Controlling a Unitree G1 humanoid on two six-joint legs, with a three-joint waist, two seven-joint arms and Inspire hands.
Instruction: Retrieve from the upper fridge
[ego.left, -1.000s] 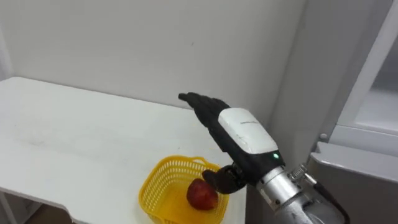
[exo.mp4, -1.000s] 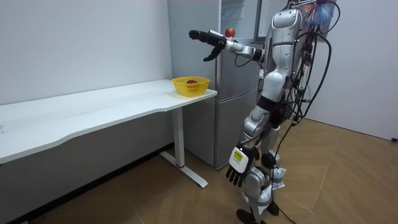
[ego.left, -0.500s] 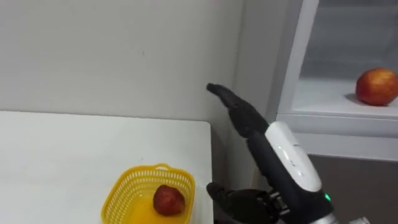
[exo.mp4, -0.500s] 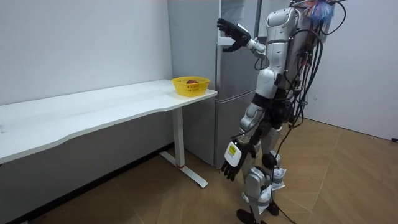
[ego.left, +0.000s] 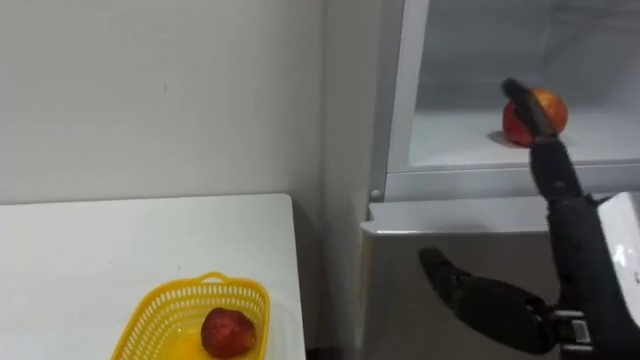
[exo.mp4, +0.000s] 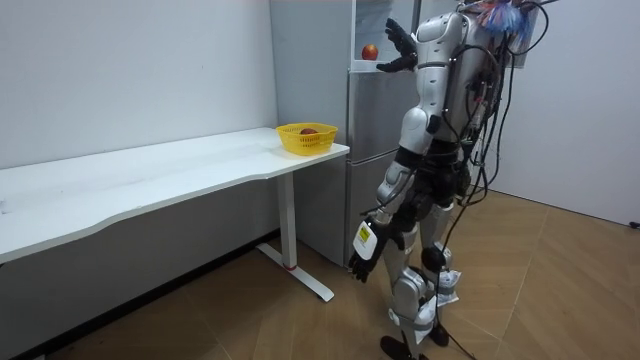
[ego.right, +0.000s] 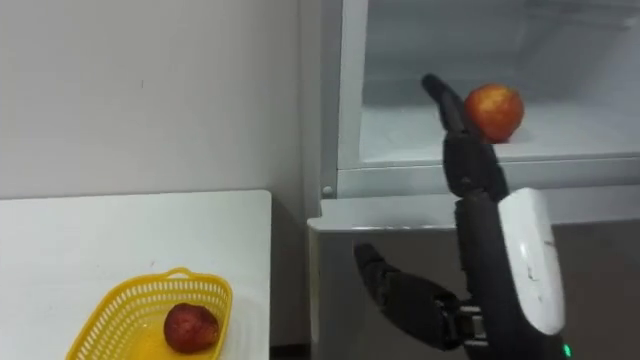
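Note:
A red-orange apple (ego.left: 550, 108) lies on the white shelf of the open upper fridge compartment (ego.left: 470, 140). My right hand (ego.left: 590, 270) is raised in front of that compartment, open, with straight fingers (ego.left: 545, 150) pointing up at the apple's left side and the thumb spread low. Whether the fingertips touch the apple I cannot tell. The right eye view has the same apple (ego.right: 497, 108) just right of the right hand (ego.right: 500, 260). In the room view I stand before the fridge (exo.mp4: 370, 150), right hand (exo.mp4: 397, 42) up by the apple (exo.mp4: 370, 51), left hand (exo.mp4: 363, 262) hanging open by my leg.
A yellow basket (ego.left: 165, 310) holding a dark red apple (ego.left: 227, 332) stands at the white table's (ego.left: 100, 250) corner nearest the fridge. The grey lower fridge door (ego.left: 440, 240) is closed below the shelf. A white wall runs behind the table.
I have turned from the table to the fridge, so the view shifted right. My right hand swung from above the basket to the open upper compartment, up by the apple.

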